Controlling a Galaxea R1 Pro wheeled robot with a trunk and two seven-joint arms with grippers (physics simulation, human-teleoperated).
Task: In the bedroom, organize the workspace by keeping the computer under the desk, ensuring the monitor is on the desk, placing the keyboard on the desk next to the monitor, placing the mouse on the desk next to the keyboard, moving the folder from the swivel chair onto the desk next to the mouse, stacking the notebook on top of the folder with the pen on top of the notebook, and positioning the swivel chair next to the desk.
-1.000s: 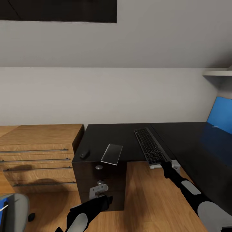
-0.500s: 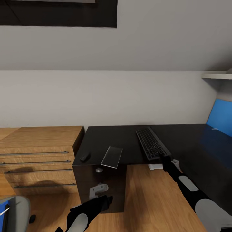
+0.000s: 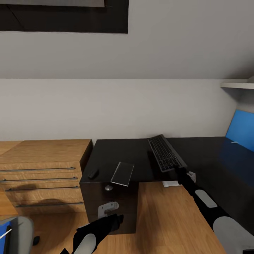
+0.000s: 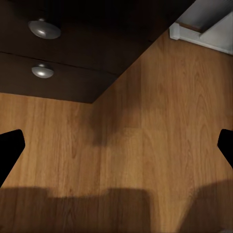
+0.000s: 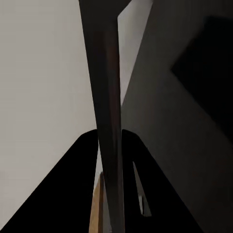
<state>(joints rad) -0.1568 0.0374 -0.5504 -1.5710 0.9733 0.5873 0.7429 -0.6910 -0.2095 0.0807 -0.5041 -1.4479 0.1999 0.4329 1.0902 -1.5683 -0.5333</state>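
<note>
- Two knobbed drawers of the desk [image 3: 116,155] sit closed before my left gripper [image 3: 107,208], fingers spread over bare floor.
- My right gripper [image 3: 175,170] clenches the keyboard [image 3: 164,152], near end raised off the desk.
- Mouse [image 3: 93,173] and notebook [image 3: 122,173] lie near the desk's front edge.

The L-shaped black desk top [image 3: 204,151] is showing a glossy, mirror-smooth finish. At its 9 o'clock, the light wood dresser [image 3: 42,158] is displaying matt grain and long brushed-metal handles. The flat black keyboard [image 3: 165,153] is looking like matt plastic. The round silver drawer knobs [image 4: 43,29] are gleaming like polished metal. The warm wood-plank floor [image 4: 145,145] is appearing smooth and satin.
</note>
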